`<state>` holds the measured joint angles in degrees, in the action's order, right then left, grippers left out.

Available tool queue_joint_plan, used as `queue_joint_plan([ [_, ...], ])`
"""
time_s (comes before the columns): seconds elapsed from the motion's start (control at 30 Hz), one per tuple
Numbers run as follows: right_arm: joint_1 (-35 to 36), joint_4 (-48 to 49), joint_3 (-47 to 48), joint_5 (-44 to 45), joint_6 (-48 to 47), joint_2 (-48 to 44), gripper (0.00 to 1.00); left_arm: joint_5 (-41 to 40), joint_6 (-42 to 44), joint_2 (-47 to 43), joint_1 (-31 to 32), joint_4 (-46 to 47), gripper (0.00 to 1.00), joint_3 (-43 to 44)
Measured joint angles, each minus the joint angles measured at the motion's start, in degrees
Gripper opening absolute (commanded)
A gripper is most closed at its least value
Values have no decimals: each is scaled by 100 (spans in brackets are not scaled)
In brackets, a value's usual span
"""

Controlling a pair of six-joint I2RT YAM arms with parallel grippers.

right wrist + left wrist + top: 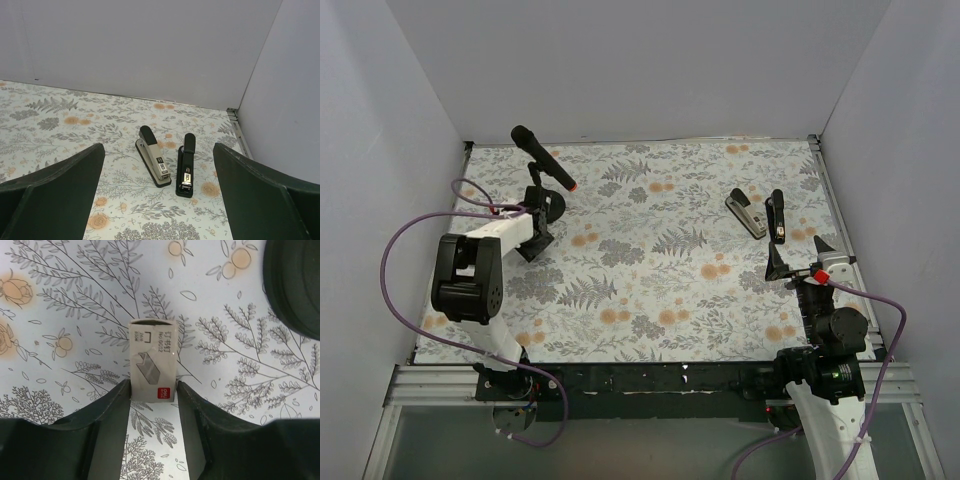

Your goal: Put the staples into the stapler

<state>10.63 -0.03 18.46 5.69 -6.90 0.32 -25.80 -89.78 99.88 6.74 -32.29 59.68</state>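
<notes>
Risk of slipping: the staple box may turn or drop when lifted, because the fingers of the left gripper are beside only its near end.
Risk of spilling: the far end of the box looks open (a dark slot shows there), so staples could slide out if it tips that way.
Risk of the carry: the staplers lie well apart, at the far right of the table.
Left gripper: not yet closed, fingers on both sides of the box, which lies flat.
Right gripper: fingers wide apart, empty, facing the staplers.
Box, look: small whitish-tan cardboard with a staple drawing and a red mark; the staples themselves are hidden.
Box, place: left side, near the round stand base.
Staplers, look: one silver-grey with a black top and one all black, side by side.
</notes>
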Motion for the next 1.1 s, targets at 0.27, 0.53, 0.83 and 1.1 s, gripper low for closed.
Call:
queue_joint_plan([
  [0.27, 0, 0, 0, -129, -4, 0, 98, 234, 271, -122, 586, 85, 41, -120],
  [0.53, 0, 0, 0, -192, -20, 0, 98, 136, 68, -339, 756, -46, 70, -264],
  [0.83, 0, 0, 0, -256, -24, 0, 98, 136, -321, -157, -24, -63, 77, -120],
  [1.1, 0, 0, 0, -275, -37, 0, 98, 118, -407, 238, -190, -61, 57, 341],
])
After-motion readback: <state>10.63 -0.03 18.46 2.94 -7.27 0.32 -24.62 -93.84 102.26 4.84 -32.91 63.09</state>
